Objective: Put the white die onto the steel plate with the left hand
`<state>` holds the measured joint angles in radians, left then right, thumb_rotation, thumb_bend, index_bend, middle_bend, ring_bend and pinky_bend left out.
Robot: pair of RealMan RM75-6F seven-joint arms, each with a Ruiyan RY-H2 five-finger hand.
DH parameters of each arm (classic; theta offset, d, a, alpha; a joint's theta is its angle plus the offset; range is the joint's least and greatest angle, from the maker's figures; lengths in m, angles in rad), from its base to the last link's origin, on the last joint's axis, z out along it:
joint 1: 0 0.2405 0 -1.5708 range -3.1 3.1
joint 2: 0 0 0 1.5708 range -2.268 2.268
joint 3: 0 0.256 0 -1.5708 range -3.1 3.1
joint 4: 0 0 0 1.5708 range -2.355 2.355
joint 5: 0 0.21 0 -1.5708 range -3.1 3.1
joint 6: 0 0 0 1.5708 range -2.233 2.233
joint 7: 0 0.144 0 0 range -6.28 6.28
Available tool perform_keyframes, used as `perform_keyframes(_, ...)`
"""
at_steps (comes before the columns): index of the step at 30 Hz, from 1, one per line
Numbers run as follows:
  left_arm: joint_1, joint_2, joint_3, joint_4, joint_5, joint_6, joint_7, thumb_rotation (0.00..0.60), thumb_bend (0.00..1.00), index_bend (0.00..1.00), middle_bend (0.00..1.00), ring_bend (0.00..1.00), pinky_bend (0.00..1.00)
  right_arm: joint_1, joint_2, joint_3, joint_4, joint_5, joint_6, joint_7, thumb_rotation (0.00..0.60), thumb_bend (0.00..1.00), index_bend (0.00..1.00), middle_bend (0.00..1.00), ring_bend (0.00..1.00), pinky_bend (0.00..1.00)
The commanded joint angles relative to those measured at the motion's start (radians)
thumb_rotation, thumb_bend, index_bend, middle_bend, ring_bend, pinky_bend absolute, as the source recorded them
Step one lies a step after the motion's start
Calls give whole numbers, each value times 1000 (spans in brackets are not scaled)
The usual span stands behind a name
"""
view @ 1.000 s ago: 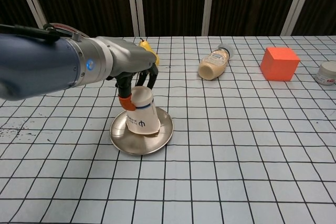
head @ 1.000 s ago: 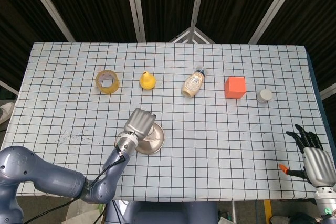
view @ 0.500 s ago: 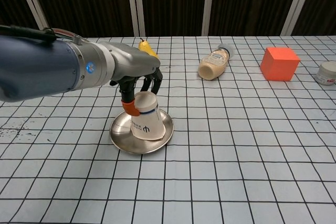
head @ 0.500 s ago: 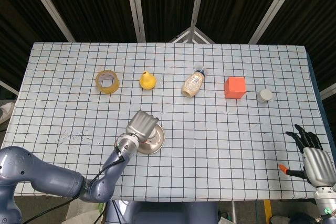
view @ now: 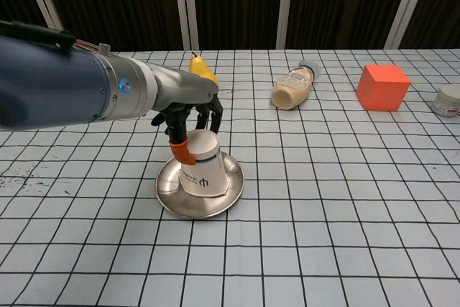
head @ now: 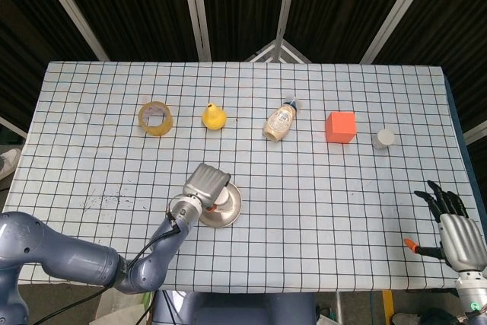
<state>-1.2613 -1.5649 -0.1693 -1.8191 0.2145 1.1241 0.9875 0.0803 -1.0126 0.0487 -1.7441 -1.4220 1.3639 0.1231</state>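
The left hand (view: pixel 188 111) has its fingers wrapped round the top of the white die (view: pixel 205 175), with the orange thumb tip on its side, so it is holding it. The white die looks like a tipped white tub with a dark mark on it. Its bottom rests on the steel plate (view: pixel 167 198), which sits near the front edge of the table (head: pixel 319 211), left of the middle. The right hand (head: pixel 455 232) is well apart at the front right corner, fingers spread, holding nothing. What could go wrong? The die leans, so if the hand lets go too fast it may fall over and roll off the plate. The plate is smooth, so a push from the fingers could make it slide too. Along the back part of the table stand one roll of yellow tape (head: pixel 155 118), one yellow pear (head: pixel 214 116), one bottle (head: pixel 279 121) lying down, one orange block (head: pixel 341 126) and one small white jar (head: pixel 384 138). There is one die and one plate.
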Motion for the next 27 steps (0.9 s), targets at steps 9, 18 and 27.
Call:
perform_keyframes(9,-10,46,0,-16,-40,-56,-15,600,432,455,479,649,691,0,0,0,-1,-2,1,0,600,143,199,33,97,0)
perform_keyframes(18,23,62,-72,-55,-126,-186,-157,600,433,459,479,649,691,0,-2,-1,-2,0,0,-2,600,143,199,33,97,0)
perform_keyframes(27,-22,52,-7,-46,-95,-83,-60,600,433,462,481,649,691,0,0,-1,-1,-2,-1,2,600,143,199,33,97,0)
